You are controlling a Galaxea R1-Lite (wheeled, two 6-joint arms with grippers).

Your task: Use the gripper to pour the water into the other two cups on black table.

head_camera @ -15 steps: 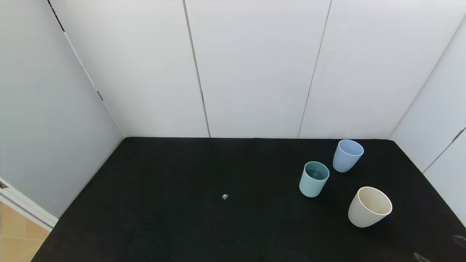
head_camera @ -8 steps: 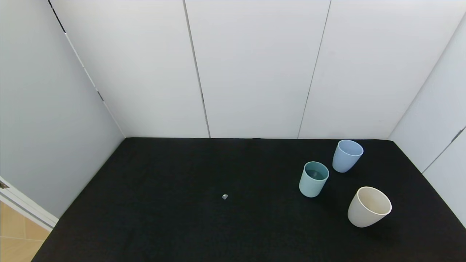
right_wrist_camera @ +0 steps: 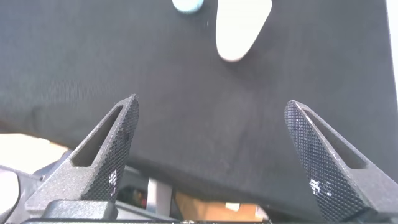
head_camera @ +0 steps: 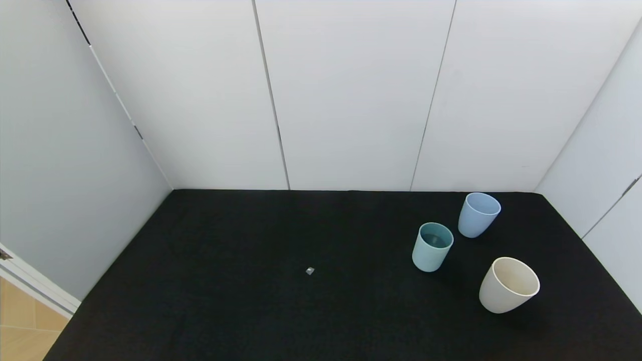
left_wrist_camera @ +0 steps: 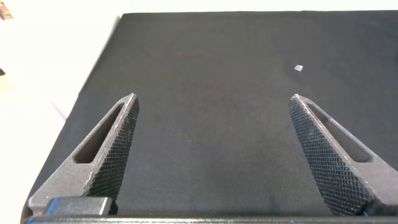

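Note:
Three cups stand at the right of the black table point(head_camera: 251, 281): a teal-green cup point(head_camera: 432, 246) with a greyish water surface inside, a light blue cup point(head_camera: 478, 214) behind it, and a cream-white cup point(head_camera: 508, 285) nearest me. Neither arm shows in the head view. My left gripper point(left_wrist_camera: 212, 99) is open and empty over bare cloth. My right gripper point(right_wrist_camera: 211, 102) is open and empty above the table's near edge, well short of the cream-white cup point(right_wrist_camera: 241, 28) and the teal-green cup point(right_wrist_camera: 187, 5).
A small silver-white block point(head_camera: 310, 271) lies near the table's middle; it also shows in the left wrist view point(left_wrist_camera: 299, 68). White panel walls point(head_camera: 351, 100) close in the back and both sides. Beyond the table's near edge are metal frame parts and wooden floor point(right_wrist_camera: 205, 208).
A dark gripper part at the head view's lower right edge one second ago has left the view. The cups have not moved.

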